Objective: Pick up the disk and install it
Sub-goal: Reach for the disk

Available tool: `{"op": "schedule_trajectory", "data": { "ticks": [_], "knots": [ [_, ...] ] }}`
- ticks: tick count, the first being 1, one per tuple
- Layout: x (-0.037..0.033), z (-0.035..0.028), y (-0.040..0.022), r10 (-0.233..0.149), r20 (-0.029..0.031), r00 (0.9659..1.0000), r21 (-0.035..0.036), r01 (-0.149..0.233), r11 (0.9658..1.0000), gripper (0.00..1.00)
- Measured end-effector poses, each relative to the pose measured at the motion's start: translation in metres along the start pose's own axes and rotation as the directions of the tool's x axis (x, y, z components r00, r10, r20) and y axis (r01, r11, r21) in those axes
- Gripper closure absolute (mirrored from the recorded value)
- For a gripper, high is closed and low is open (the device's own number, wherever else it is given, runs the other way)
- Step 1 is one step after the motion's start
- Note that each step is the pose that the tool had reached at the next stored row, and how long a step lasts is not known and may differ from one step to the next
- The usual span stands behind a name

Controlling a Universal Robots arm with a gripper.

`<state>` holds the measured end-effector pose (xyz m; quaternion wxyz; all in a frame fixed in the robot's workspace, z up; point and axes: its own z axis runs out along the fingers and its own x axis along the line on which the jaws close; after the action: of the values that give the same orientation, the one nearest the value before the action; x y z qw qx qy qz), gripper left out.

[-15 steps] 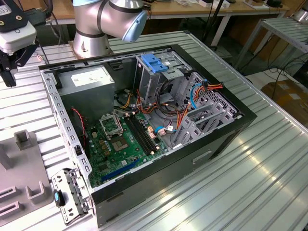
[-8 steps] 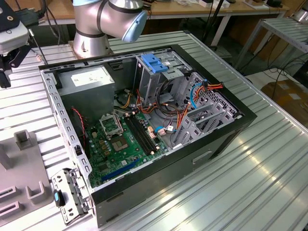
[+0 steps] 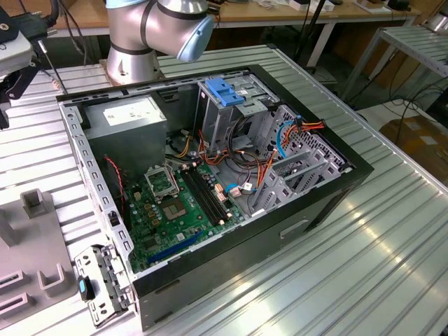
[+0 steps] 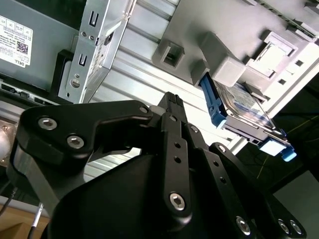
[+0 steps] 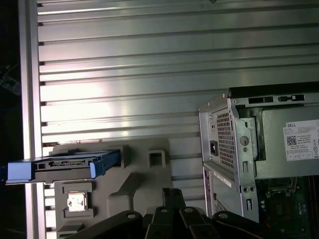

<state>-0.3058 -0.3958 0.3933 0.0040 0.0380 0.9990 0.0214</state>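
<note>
one disk (image 4: 243,102) stands on edge in the grey holder (image 4: 209,25) on the ribbed table (image 5: 124,74), blue rails showing, apart from the open computer case (image 5: 234,144). the gripper (image 4: 172,97) hangs near the holder, short of the disk, fingertips pressed together with nothing between them. to my eye this is the approach. done well, it means spreading wide, squaring to the flat faces and clamping metal, not rails.

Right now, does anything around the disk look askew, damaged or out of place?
Nothing stands out. The disk stands on edge, seated squarely in its grey holder, and looks intact. The gripper hovers apart from it, holding nothing.
</note>
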Motion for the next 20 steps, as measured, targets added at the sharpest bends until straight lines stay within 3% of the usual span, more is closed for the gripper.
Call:
{"op": "schedule_trajectory", "data": {
  "ticks": [20],
  "knots": [
    [0.0206,-0.0002,-0.0016,0.000,0.0000,1.0000,0.0000,0.000,1.0000,0.89]
  ]
}}
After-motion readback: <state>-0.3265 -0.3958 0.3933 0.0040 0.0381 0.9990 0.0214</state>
